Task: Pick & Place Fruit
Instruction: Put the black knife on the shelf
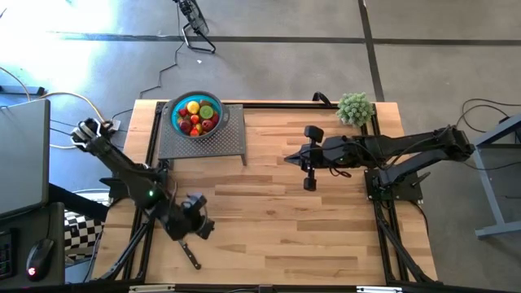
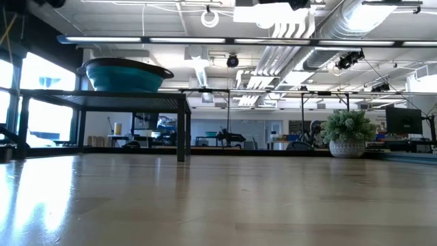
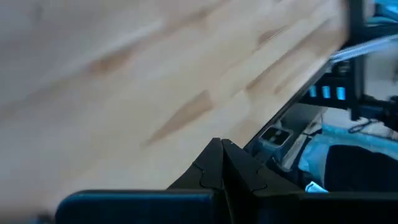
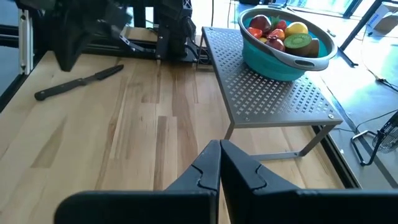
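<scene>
Wooden desk (image 1: 269, 212): fruit (image 1: 198, 115) in teal bowl (image 1: 175, 122), eleven o'clock; left end effector (image 1: 198, 229) closed, empty, seven o'clock; right end effector (image 1: 290, 158) closed, empty, centre.

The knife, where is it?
The knife lies flat on the wooden table near the front edge on the left side in the high view, just beside the left gripper, far from the teal bowl.

Fruit (image 1: 196, 115) in teal bowl (image 1: 175, 108) on grey rack (image 1: 203, 140), arms apart.
</scene>
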Controlling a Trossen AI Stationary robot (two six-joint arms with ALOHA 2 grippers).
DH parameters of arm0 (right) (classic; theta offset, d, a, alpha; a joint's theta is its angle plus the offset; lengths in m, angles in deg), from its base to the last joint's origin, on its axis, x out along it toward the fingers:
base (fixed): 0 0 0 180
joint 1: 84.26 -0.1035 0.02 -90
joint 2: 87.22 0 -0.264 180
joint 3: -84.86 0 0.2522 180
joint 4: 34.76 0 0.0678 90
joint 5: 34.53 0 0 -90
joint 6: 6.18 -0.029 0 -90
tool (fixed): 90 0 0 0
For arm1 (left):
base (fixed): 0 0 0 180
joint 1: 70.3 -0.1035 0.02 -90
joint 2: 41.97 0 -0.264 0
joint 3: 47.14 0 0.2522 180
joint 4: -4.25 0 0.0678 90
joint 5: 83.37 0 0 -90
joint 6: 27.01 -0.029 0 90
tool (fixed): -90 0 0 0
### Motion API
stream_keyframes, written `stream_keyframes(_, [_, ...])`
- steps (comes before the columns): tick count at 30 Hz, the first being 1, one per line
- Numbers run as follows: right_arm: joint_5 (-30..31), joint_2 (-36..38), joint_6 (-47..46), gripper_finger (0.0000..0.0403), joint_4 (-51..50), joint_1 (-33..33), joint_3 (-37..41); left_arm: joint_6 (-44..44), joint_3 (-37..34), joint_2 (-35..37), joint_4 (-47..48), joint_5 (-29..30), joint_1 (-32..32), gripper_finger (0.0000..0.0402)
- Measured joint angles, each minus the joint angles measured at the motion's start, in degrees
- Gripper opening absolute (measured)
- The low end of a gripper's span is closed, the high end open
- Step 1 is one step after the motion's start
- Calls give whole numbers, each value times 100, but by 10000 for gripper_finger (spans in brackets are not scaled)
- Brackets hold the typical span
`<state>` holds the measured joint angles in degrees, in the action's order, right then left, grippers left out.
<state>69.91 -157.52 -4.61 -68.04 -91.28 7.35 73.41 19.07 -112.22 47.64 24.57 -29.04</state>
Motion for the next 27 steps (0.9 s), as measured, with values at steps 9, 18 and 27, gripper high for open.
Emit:
stream_keyframes(9, [0, -97, 0, 2, 39, 5, -4, 2257, 539, -832, 388, -232, 800, 0])
stream_keyframes(18, [-4, -359, 18, 2, -14, 116, -4, 3522, 1825, -1675, 1829, -702, 1221, 0])
stream_keyframes(27, [-1, -548, 20, 2, -45, 311, 1, 3653, 2158, -2479, 2010, -1898, 1215, 0])
